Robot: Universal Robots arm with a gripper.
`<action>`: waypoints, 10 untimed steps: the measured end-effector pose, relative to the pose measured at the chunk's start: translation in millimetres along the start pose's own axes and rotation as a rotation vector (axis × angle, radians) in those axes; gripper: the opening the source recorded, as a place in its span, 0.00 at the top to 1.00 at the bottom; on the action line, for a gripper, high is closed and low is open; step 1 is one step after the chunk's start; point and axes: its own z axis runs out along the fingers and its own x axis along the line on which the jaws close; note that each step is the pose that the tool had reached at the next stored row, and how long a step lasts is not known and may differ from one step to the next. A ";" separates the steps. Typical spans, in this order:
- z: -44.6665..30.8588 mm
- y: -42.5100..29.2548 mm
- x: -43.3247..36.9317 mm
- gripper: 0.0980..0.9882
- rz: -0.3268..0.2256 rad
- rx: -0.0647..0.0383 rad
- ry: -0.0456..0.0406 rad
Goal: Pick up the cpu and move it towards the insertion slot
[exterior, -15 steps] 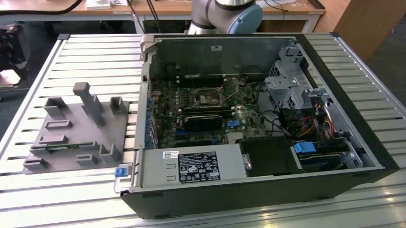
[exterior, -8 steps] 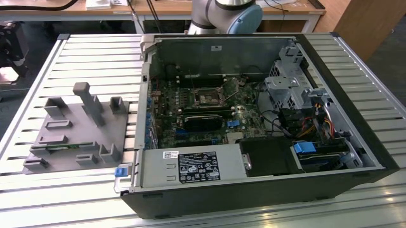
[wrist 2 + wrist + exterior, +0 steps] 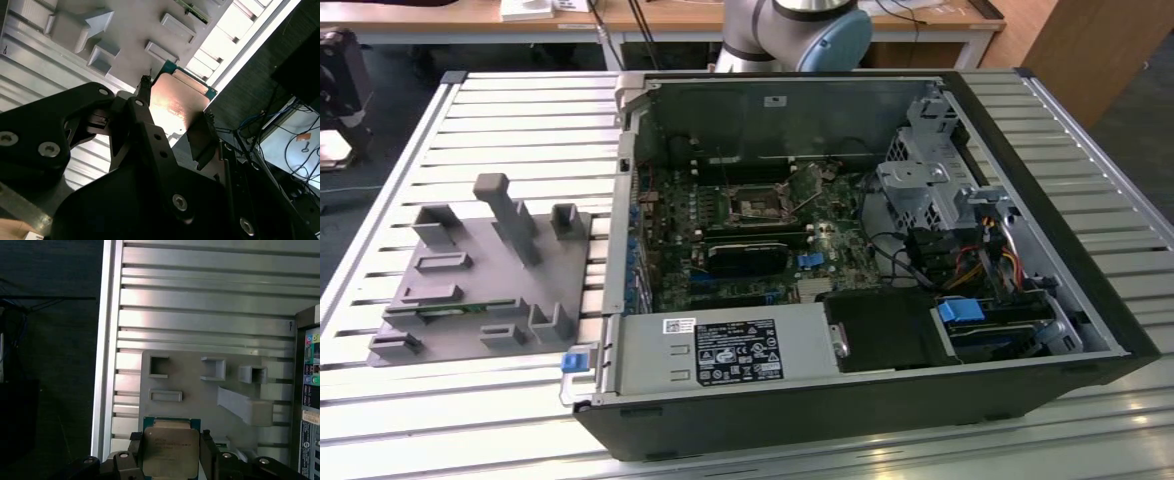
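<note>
The cpu (image 3: 170, 450) is a flat square chip with a pale metal top and a green edge, and my gripper (image 3: 170, 454) is shut on it. One black finger (image 3: 134, 449) presses each of two opposite sides. In the second wrist view the cpu (image 3: 180, 102) sits between the fingertips (image 3: 204, 131), with the grey fixture plate (image 3: 130, 30) behind it. In the exterior view the insertion slot (image 3: 758, 207) is a square socket with a dark centre on the motherboard inside the open computer case (image 3: 1014, 330).
The grey fixture plate (image 3: 480, 270), with raised blocks and recesses, lies on the slatted metal table (image 3: 520, 120) at the exterior view's left, beside the case. The arm's base (image 3: 794, 30) rises behind the case. Cables and drive cages crowd the case's right half.
</note>
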 end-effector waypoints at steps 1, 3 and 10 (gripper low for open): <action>-2.0 0.2 0.0 0.50 0.000 0.000 0.0000; -6.4 0.9 0.0 0.50 0.000 0.000 0.0000; -21.7 3.2 0.0 0.50 0.000 0.000 0.0001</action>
